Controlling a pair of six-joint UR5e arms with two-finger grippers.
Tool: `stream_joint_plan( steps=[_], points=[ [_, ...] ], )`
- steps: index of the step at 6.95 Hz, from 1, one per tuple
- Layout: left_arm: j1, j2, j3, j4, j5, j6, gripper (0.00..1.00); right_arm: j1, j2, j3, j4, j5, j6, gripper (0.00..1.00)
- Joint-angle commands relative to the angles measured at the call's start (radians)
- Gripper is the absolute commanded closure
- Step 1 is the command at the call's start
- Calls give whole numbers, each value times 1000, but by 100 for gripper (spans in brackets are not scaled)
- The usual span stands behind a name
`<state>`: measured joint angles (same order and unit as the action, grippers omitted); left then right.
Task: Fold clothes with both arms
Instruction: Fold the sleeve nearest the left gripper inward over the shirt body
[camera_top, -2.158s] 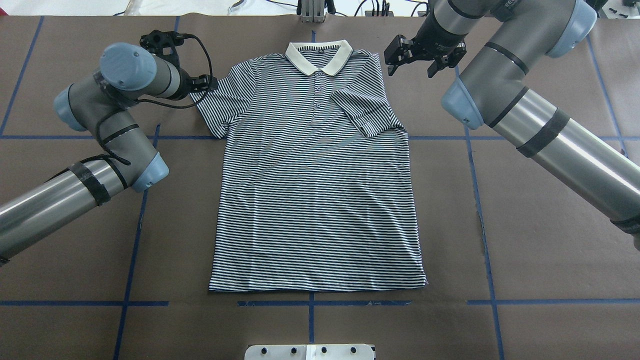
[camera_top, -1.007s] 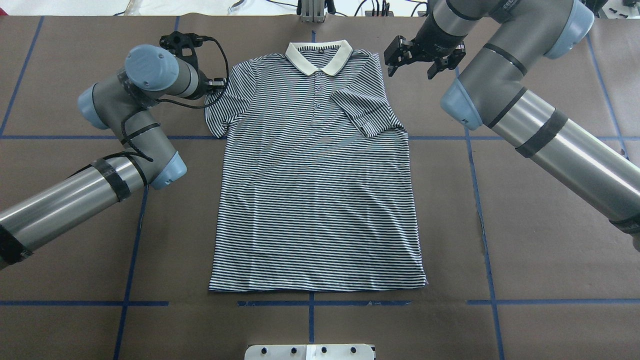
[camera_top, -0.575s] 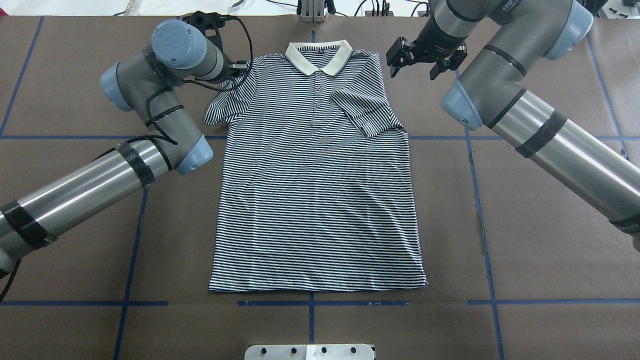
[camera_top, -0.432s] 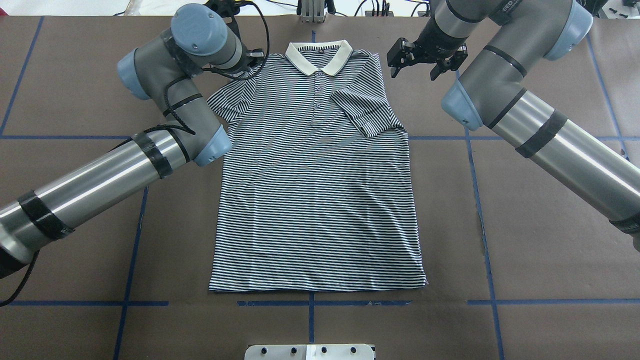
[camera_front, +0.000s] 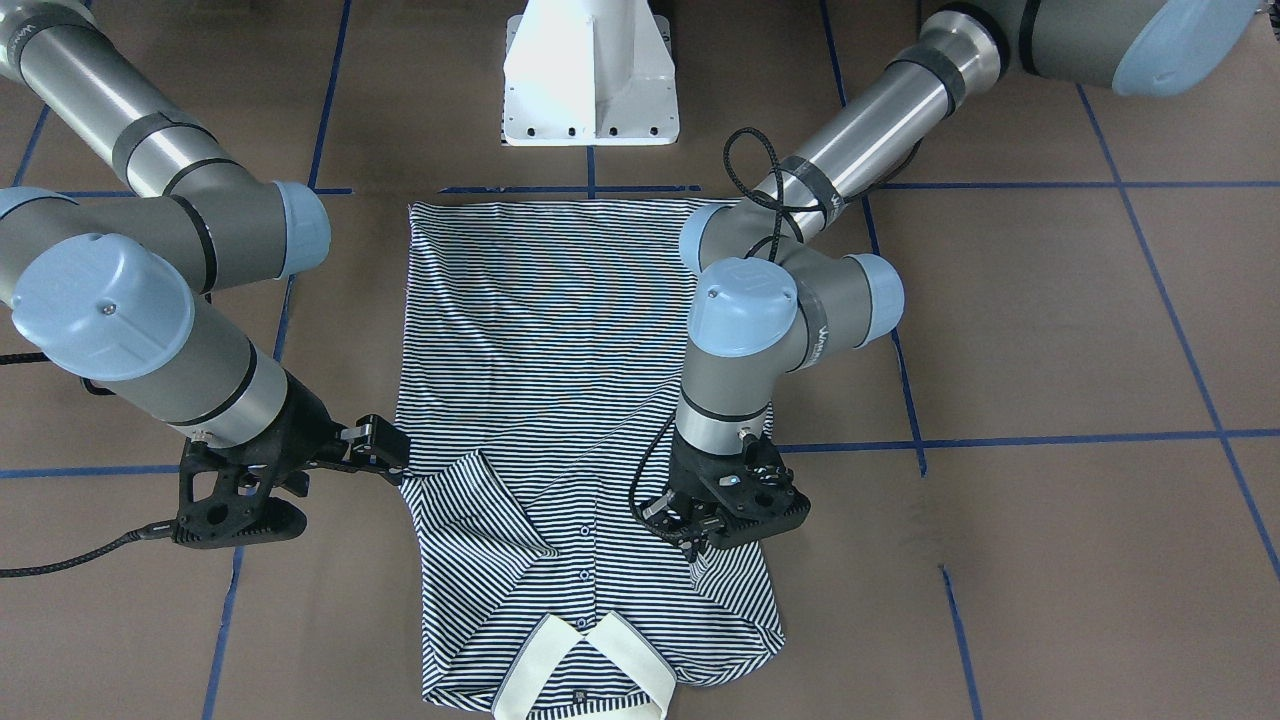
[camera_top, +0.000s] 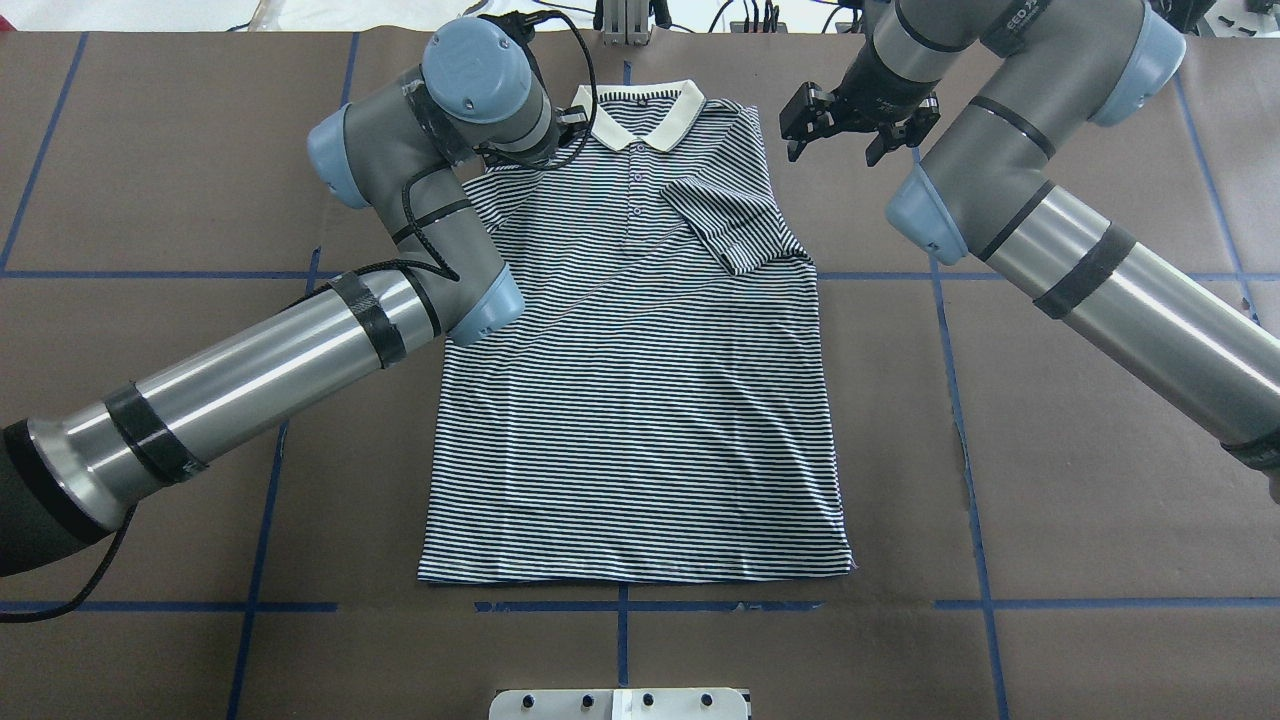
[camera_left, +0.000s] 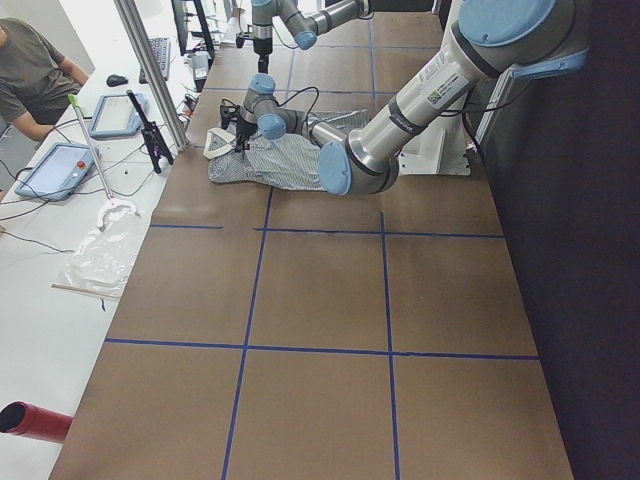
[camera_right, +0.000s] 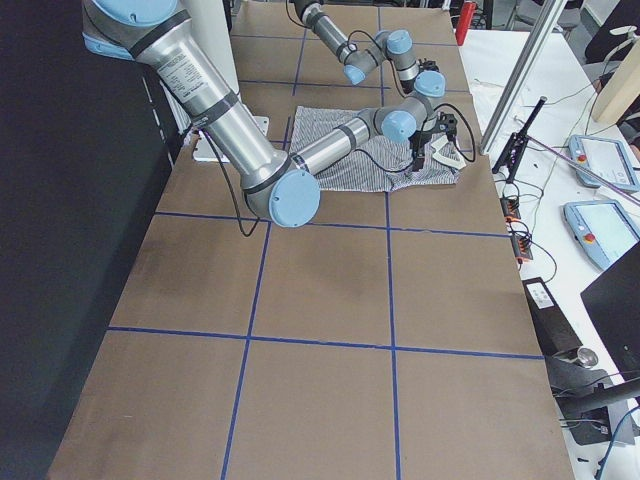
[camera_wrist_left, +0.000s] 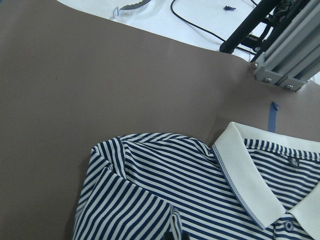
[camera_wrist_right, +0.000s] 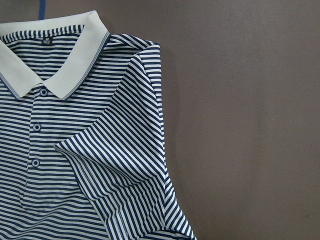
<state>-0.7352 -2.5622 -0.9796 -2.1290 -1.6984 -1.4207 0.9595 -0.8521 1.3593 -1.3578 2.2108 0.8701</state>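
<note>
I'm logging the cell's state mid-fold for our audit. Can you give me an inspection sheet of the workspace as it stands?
Surface: table covered in brown paper with a blue tape grid.
Job's things: striped polo shirt lies face up, buttoned. The sleeve on the robot's right is folded onto the chest, and the other sleeve is pinched up off the table.
Clutter: nothing seen.
Grippers: left gripper is shut on the shirt's raised sleeve. Right gripper is open beside the shirt's other shoulder, holding nothing.
Cables: black cable loops off the left arm.
Surroundings: white pedestal base; operator at a side desk.
</note>
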Motion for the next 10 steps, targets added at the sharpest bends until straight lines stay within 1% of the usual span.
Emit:
stream_joint_plan(
  steps=[1, 3, 5, 7, 8, 9, 10],
  points=[
    [39, -1, 13, -54, 3, -12, 0, -1, -2, -3, 0, -9, 0, 0],
    [34, 0, 9, -59, 3, 26, 0, -2, -2, -5, 0, -16, 0, 0],
    [4, 3, -4, -57, 2, 39, 0, -5, -1, -5, 0, -17, 3, 0],
    [-30, 10, 15, -62, 6, 71, 0, -5, -1, -5, 0, -17, 3, 0],
    [-26, 8, 66, -110, 47, 74, 0, -5, 1, -3, 0, -17, 4, 0],
    [-23, 10, 97, -130, 49, 74, 0, -5, -1, -5, 0, -17, 3, 0],
    [-12, 10, 99, -131, 49, 74, 0, -5, 1, -3, 0, -17, 3, 0]
  ],
)
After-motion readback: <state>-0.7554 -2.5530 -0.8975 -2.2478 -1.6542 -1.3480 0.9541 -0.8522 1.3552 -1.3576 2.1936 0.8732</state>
